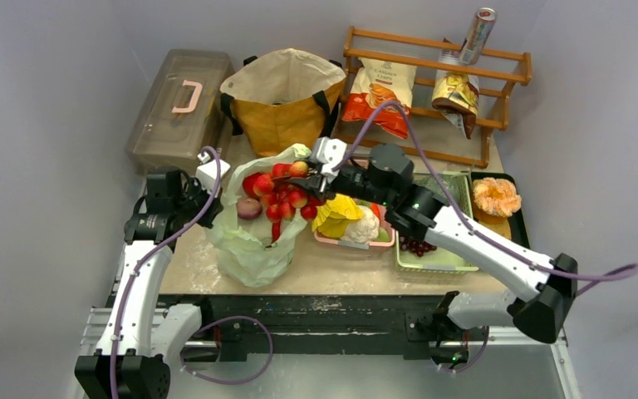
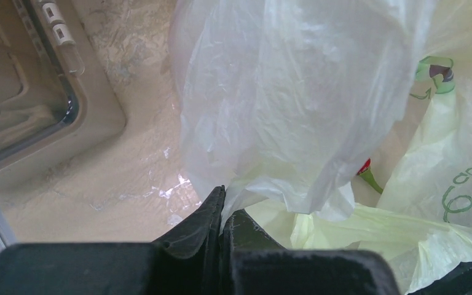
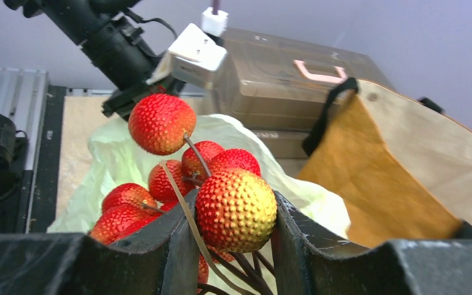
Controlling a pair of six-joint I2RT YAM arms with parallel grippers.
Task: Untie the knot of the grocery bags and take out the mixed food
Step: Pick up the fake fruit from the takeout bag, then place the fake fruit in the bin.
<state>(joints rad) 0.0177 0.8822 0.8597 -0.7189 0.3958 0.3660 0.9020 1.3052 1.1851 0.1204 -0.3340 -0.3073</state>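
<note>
though unclear from above, left fingers (image 2: 198, 226) pinch the bag (image 2: 270, 92); right fingers (image 3: 296, 241) grip fruit (image 3: 236, 211).

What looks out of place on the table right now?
The can at the back right stands upright on top of the rack; it could fall off. Nothing else stands out: left pincer pinches the green bag, right pincer grips a cluster of red fruits.

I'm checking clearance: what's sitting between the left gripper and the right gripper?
Top view: the open pale-green bag and its red fruits. Left gripper pinches its rim; right gripper holds a cluster of fruits.
</note>
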